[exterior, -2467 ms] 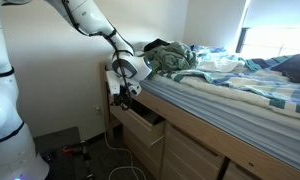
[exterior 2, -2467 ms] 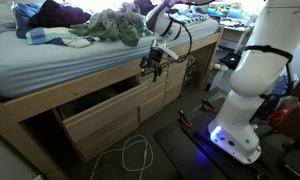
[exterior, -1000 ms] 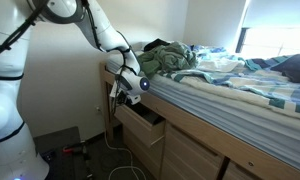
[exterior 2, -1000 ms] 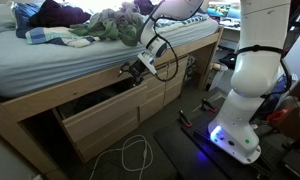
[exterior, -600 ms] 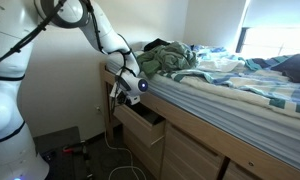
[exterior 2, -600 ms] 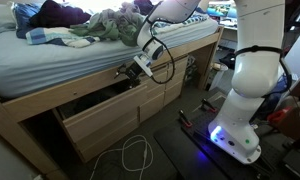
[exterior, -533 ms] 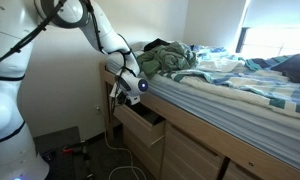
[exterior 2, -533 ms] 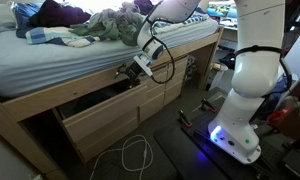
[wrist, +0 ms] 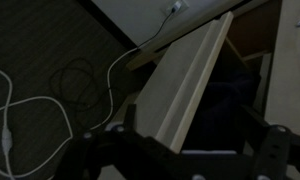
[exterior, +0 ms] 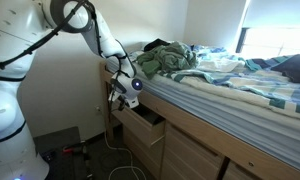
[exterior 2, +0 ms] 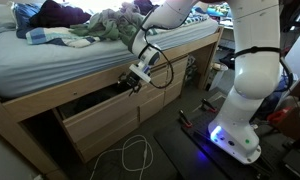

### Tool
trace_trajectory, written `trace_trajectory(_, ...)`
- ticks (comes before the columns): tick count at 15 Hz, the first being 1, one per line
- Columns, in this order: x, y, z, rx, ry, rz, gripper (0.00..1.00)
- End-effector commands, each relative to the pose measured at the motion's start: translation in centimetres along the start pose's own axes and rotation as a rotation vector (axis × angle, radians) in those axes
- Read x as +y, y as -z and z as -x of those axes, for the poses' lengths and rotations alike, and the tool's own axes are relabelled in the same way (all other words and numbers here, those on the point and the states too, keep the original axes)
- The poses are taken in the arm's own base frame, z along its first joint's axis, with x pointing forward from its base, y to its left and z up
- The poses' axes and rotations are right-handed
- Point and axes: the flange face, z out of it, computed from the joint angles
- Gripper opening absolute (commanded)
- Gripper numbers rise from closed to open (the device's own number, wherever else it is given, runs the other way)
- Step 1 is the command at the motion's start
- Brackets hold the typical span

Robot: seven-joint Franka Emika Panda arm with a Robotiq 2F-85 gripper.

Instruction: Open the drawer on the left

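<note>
Drawer [exterior 2: 95, 118] stands part way out of the bed frame [exterior 2: 5, 125], and in the wrist view its front [wrist: 190, 85] runs up between the fingers of the pincer [wrist: 185, 140]. Those fingers [wrist: 127, 130] look spread, one on each side of the front's top edge with gaps, not pinching it, though that view is dark. Dark items lie inside, just beyond the front. Above the pincer is the mattress [exterior 2: 60, 65]; below it a white cable [exterior 2: 135, 155] loops on the floor. I judge the pull to be not yet begun: next the inner finger must bear on the front's back and draw straight outward, level, so the box does not jam.
</note>
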Motion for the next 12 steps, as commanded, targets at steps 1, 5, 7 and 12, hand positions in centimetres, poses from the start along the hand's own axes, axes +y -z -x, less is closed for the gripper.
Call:
trace_trajectory(1, -0.3, -1.1, -0.3, 0.126, -0.047, 0.029, 1.0)
trace_trajectory(5, -0.9, -2.1, -0.6, 0.265, -0.129, -0.026, 1.0)
trace_trajectory(7, -1.1, -2.4, -0.8, 0.343, -0.178, -0.041, 1.0)
trace_trajectory(12, -0.4, -2.7, -1.1, 0.494, -0.241, -0.021, 1.0)
